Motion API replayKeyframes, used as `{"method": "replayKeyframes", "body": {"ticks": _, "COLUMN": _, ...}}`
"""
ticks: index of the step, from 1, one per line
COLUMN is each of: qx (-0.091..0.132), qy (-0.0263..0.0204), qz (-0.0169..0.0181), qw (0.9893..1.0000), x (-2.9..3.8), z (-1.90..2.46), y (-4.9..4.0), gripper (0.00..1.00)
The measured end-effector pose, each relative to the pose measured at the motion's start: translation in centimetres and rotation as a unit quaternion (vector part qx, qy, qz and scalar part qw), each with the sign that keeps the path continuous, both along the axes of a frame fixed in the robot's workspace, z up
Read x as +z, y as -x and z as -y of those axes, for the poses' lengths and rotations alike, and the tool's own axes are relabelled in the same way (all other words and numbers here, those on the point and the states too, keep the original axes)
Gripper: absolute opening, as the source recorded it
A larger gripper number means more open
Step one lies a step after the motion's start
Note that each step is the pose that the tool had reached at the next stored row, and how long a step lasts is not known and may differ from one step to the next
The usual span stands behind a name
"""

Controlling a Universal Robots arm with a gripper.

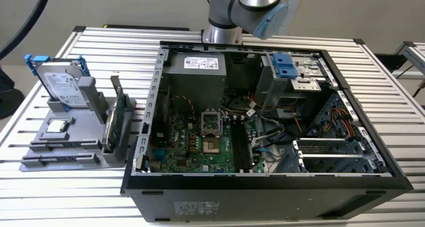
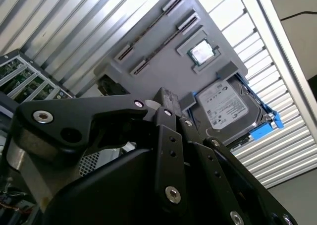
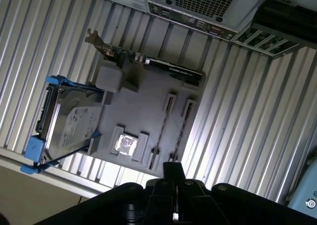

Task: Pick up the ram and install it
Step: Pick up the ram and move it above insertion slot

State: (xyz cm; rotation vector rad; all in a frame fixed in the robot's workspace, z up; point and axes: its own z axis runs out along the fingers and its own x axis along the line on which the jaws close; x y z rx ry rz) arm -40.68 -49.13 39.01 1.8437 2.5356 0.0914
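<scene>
Claw [image 2: 165, 100] closed, empty; ram [image 2: 148, 28] on the gray holder [image 2: 163, 56].
Exterior view: holder on the exterior view's left of the open case [image 1: 265, 197], hard drive [image 1: 63, 85] and green card [image 1: 114, 125] upright on it. Second wrist view: claw well apart from ram, which stood on edge in holder slots. First wrist view: card between ram and case.

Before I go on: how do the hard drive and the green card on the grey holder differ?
The hard drive is silver with blue rails; the green card is thin, with a metal bracket. The hard drive leans back, broad face showing; the green card stands on edge. Both sit in the grey holder beside the computer case.
</scene>
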Motion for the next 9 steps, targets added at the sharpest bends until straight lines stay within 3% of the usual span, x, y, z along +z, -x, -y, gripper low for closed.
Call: {"method": "replayKeyframes", "body": {"ticks": 9, "qx": -0.013, "qy": 0.0000, "qz": 0.0000, "qw": 0.9999, "x": 0.00, "z": 0.00, "y": 0.00, "gripper": 0.00}}
